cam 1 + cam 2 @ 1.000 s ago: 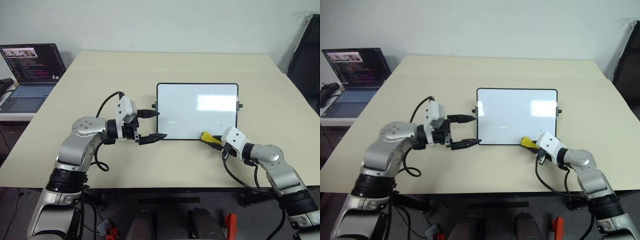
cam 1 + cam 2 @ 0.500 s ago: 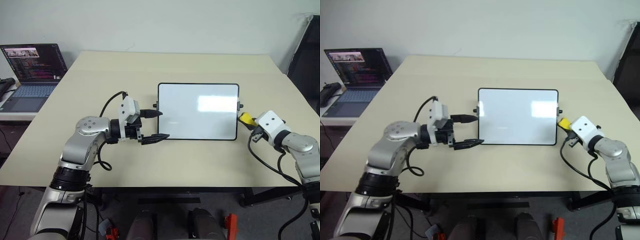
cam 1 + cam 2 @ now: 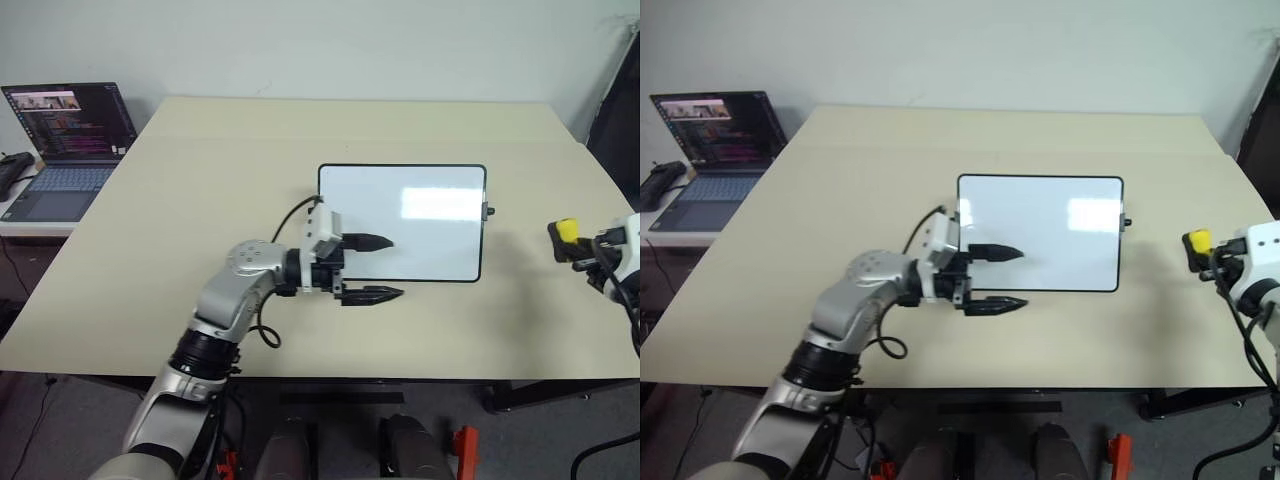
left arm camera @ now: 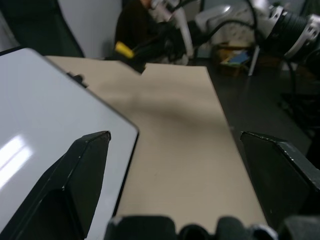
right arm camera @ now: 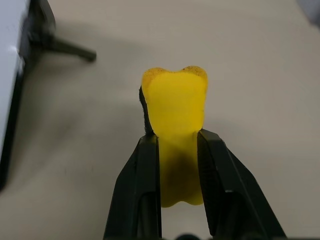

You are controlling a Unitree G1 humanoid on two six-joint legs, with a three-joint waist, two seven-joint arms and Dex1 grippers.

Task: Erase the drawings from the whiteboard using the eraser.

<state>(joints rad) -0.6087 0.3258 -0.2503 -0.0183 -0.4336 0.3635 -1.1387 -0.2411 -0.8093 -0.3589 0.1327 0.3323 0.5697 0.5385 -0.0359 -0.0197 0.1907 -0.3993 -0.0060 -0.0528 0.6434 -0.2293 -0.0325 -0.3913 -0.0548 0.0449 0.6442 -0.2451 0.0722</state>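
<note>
Pinching the eraser (image 5: 175, 125) hard enough to dent it, the right gripper (image 3: 1215, 262) hangs right of the whiteboard (image 3: 440, 200); it could squirt free. Left gripper (image 3: 377, 267) gapes over the board's near-left corner, risking a bump.

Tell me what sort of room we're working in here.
Most likely an office or robotics lab. A large beige table holds a small whiteboard, an open laptop showing what looks like code sits on a side desk, and the left wrist view shows cables and equipment beyond the table.
</note>
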